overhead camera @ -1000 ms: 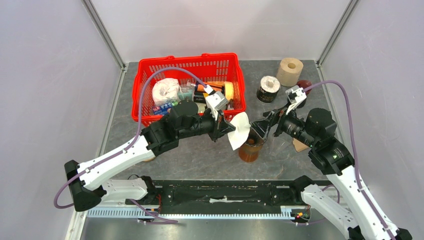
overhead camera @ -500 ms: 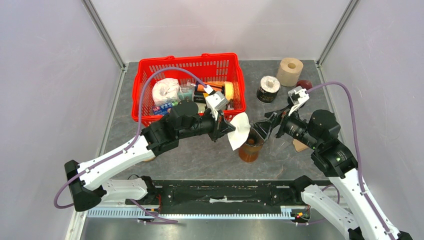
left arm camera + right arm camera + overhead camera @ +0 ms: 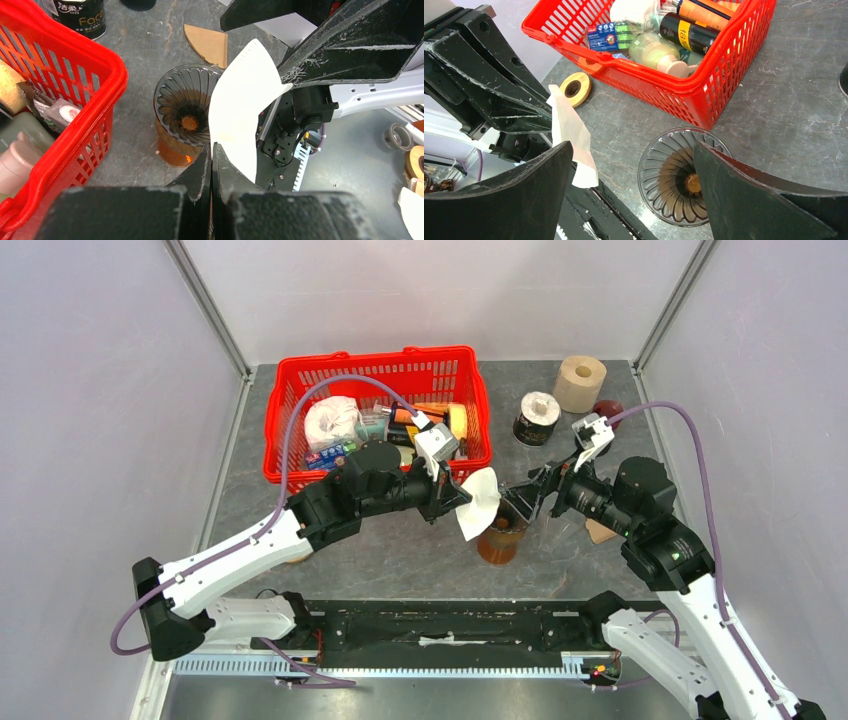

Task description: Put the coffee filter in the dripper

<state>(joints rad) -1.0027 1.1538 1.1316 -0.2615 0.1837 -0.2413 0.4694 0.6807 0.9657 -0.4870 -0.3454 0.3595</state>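
Note:
A white coffee filter [image 3: 478, 502] hangs in the air, pinched at its lower edge by my left gripper [image 3: 462, 498], which is shut on it. In the left wrist view the coffee filter [image 3: 240, 115] stands up from the left gripper [image 3: 212, 147], just right of the clear glass dripper [image 3: 186, 107]. The dripper [image 3: 500, 532] stands on an amber glass cup with nothing in it. My right gripper [image 3: 522, 502] hovers over it, open wide. In the right wrist view the right gripper [image 3: 633, 148] straddles the gap between the coffee filter [image 3: 569, 131] and the dripper [image 3: 676, 180].
A red basket [image 3: 300, 430] full of bottles and packets stands behind the left arm. A tin can [image 3: 537, 418], a paper roll [image 3: 580, 382] and a dark red object [image 3: 608, 410] sit at the back right. A brown filter [image 3: 207, 44] lies flat by the dripper, and a tape roll [image 3: 575, 87] sits near the basket.
Both arms have shifted only slightly. The left gripper still holds the filter beside the dripper, and the right gripper stays open above it.

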